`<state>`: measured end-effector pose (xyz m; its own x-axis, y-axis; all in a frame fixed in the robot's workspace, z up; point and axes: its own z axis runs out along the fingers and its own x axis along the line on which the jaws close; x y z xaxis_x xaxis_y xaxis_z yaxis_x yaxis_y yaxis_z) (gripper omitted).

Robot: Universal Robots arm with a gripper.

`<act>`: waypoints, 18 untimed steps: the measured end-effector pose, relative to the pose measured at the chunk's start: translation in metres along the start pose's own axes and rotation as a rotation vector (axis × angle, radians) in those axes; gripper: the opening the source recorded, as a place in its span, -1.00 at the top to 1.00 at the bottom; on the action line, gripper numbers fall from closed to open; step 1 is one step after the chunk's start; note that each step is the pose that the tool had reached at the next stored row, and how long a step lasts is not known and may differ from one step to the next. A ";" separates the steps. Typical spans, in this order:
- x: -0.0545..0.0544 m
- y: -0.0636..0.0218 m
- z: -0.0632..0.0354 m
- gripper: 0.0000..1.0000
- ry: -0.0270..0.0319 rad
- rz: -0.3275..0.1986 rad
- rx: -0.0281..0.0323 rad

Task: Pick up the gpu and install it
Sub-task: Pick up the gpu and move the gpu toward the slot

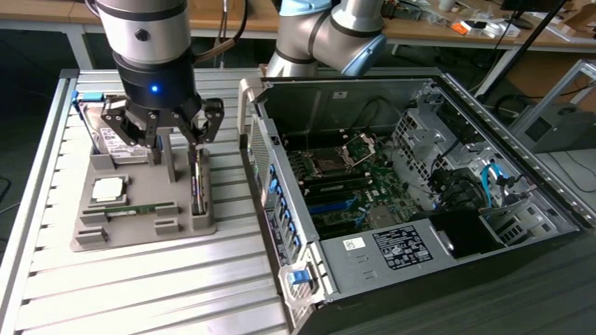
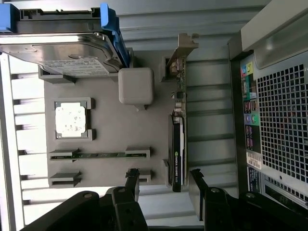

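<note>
One gpu (image 2: 177, 144) stands on edge at the grey holder tray's (image 2: 106, 130) edge nearest the PC case (image 1: 373, 269). Likely light, stiff, fragile; pinch the flat faces. Gripper (image 2: 163, 175) wide open, empty, above it.

Silver arm (image 1: 144, 28), pale-blue joint caps (image 1: 363, 61), black fingers (image 1: 213, 117), small blue light (image 1: 155, 88)
</note>
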<state>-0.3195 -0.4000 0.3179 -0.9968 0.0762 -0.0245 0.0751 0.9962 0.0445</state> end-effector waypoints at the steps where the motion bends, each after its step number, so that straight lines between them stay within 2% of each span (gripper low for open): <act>1: 0.000 0.0000 0.0005 -0.08 0.0000 0.000 0.0000; 18: -0.001 -0.0003 0.0092 -0.08 0.0000 0.000 0.0000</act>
<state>-0.3187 -0.4000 0.3088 -0.9968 0.0762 -0.0244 0.0751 0.9962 0.0445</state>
